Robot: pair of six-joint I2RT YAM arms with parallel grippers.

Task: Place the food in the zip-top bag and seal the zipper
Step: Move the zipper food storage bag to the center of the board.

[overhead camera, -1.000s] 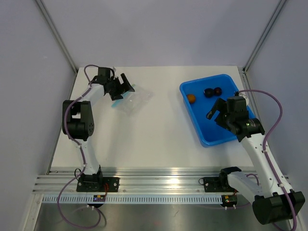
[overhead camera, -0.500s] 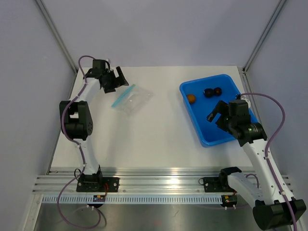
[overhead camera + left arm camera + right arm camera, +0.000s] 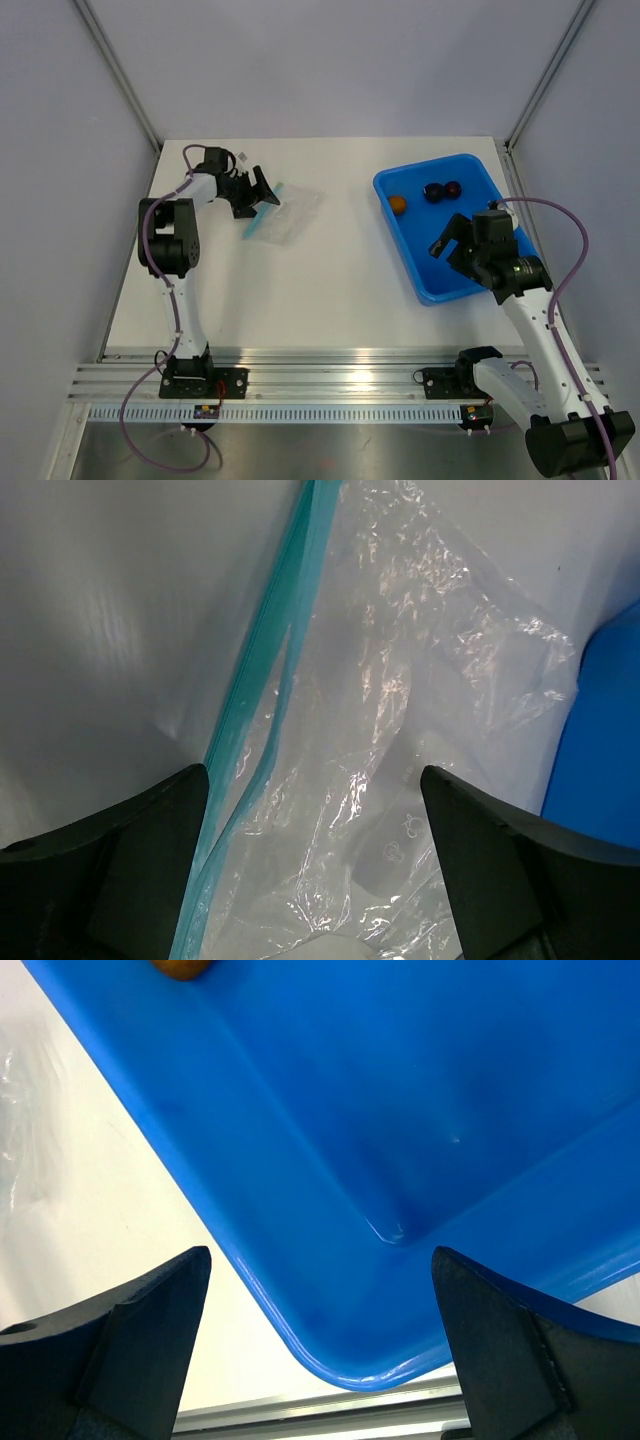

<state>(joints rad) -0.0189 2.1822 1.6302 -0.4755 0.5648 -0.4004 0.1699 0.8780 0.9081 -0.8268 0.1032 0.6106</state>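
The clear zip-top bag (image 3: 285,215) lies flat at the table's far left, its teal zipper (image 3: 262,210) along its left edge. In the left wrist view the bag (image 3: 420,710) and zipper (image 3: 262,680) fill the middle of the frame. My left gripper (image 3: 262,192) is open, low over the bag's zipper end, empty. The food lies in the blue tray (image 3: 470,280): an orange-brown piece (image 3: 398,204) and two dark pieces (image 3: 434,191) (image 3: 453,189). My right gripper (image 3: 450,245) is open and empty over the tray's near part. The orange-brown piece shows at the top of the right wrist view (image 3: 182,968).
The blue tray (image 3: 400,1110) stands at the right, its near corner close to the table's front edge and the aluminium rail (image 3: 340,385). Grey walls close in the sides and the back.
My left gripper has come back down onto the bag's zipper end. The bag has shifted a little. The right arm has barely moved.
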